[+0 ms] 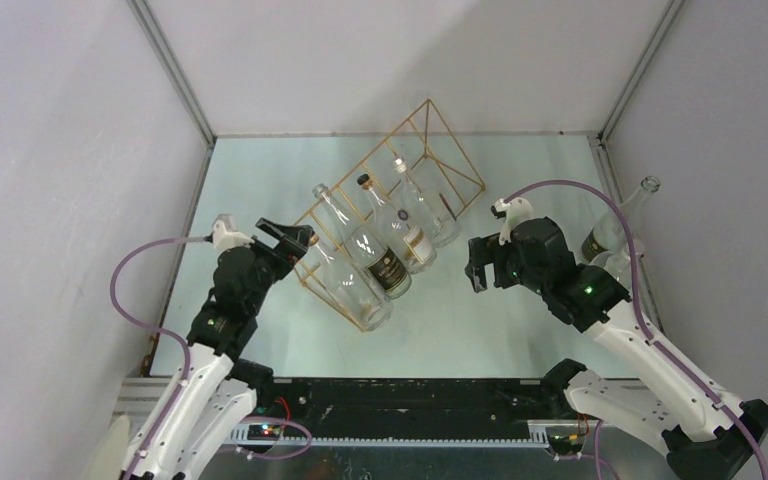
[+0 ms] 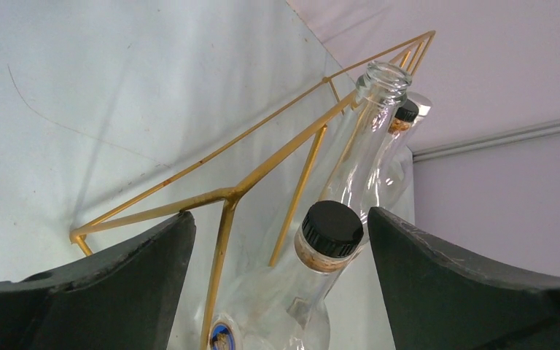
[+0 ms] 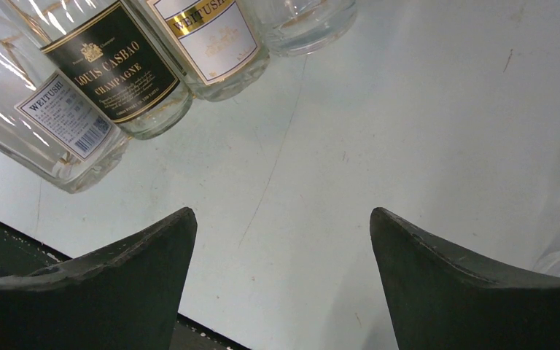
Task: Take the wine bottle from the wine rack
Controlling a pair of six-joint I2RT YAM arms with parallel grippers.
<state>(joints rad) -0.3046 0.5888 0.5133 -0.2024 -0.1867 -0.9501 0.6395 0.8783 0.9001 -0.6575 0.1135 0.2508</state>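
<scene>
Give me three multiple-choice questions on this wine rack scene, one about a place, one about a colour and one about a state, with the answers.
1. Where are the bottles that are off the wine rack?
A. at the right edge of the table
B. at its left edge
C. at its near edge

2. What colour is the wine rack's wire?
A. black
B. gold
C. white

3. How is the right gripper?
A. shut on a bottle
B. shut and empty
C. open and empty

Answers: 1 A, the top view shows them by the right wall, apart from the rack. 2 B, the thin frame shines gold in the left wrist view. 3 C, its fingers stand wide apart over bare table.
</scene>
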